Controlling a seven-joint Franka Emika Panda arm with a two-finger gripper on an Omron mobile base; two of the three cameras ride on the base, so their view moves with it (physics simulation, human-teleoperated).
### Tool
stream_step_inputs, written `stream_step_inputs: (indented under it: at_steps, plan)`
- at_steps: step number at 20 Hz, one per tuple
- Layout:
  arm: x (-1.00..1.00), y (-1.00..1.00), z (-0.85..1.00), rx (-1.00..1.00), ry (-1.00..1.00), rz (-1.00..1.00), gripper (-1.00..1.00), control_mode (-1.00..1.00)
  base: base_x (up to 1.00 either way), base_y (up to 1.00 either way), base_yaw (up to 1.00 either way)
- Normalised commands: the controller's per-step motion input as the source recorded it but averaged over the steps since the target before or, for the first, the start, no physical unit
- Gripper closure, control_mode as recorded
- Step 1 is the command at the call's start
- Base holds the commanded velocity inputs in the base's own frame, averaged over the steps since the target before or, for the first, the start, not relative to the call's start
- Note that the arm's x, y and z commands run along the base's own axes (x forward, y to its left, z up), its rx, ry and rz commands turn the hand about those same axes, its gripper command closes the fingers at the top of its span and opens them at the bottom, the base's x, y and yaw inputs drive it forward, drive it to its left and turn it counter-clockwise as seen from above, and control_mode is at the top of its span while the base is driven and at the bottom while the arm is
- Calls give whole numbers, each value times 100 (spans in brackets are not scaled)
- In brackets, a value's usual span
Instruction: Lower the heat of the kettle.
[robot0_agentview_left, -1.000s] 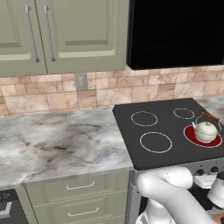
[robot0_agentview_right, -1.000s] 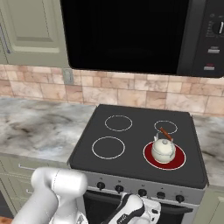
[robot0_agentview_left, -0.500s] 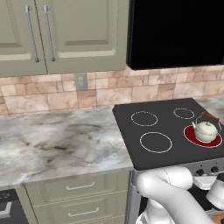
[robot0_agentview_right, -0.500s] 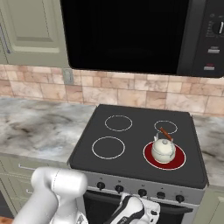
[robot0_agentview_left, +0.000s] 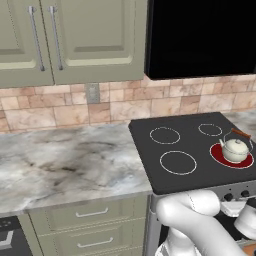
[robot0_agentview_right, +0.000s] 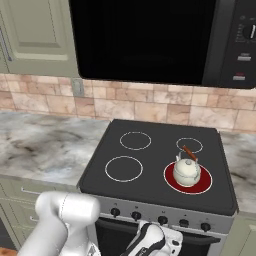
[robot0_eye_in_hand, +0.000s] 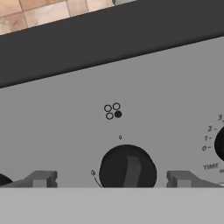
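A: Has anything moved?
B: Only the arm and hand, slightly, over the last second. The kettle sits on the glowing front-right burner.
A: And the gripper?
B: Its jaws stand wide, flanking the knob without touching. Gripping it looks next.

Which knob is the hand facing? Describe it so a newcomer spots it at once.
Start at the black stove and drop to its grey control panel. The black round knob sits between the open jaws in the hand view. Unlike its neighbours, it lies under a four-circle burner icon whose lower right circle is filled.
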Motion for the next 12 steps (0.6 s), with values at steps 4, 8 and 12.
stream_step_inputs:
  at_steps: [4, 8, 12]
  plan:
    - [14, 0, -2, 0, -1, 0, -100, -100, 0, 0, 0]
    - [17, -1, 0, 0, -2, 0, -100, -100, 0, 0, 0]
    - [17, 0, -2, 0, 0, 0, -100, -100, 0, 0, 0]
